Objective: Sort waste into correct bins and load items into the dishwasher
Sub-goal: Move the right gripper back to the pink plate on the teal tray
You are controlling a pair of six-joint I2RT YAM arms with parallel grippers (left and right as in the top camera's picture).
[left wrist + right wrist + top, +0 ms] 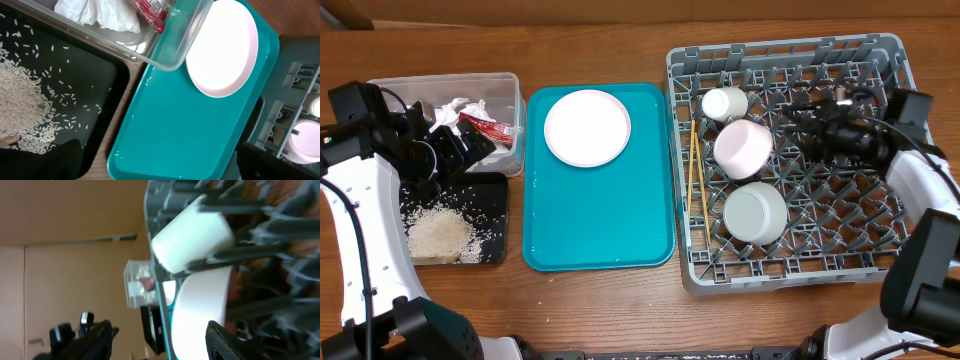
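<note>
Found left gripper point(157, 160) spread wide and empty, high over black tray, beside clear tub point(510, 90). Saw right gripper point(160, 335) parted as well, holding nothing, above dish rack point(785, 45) by white cup point(725, 103) and pink bowl point(743, 148). Spotted round pale pink plate point(587, 127) lying flat at teal tray's far end, apart from rack. Judged it stiff, smooth, likely slippery, perhaps breakable, light enough for one arm. Reckoned best hold at rim, one finger slid under lip; ruled out flat centre for want of purchase; feared sliding on slick tray
</note>
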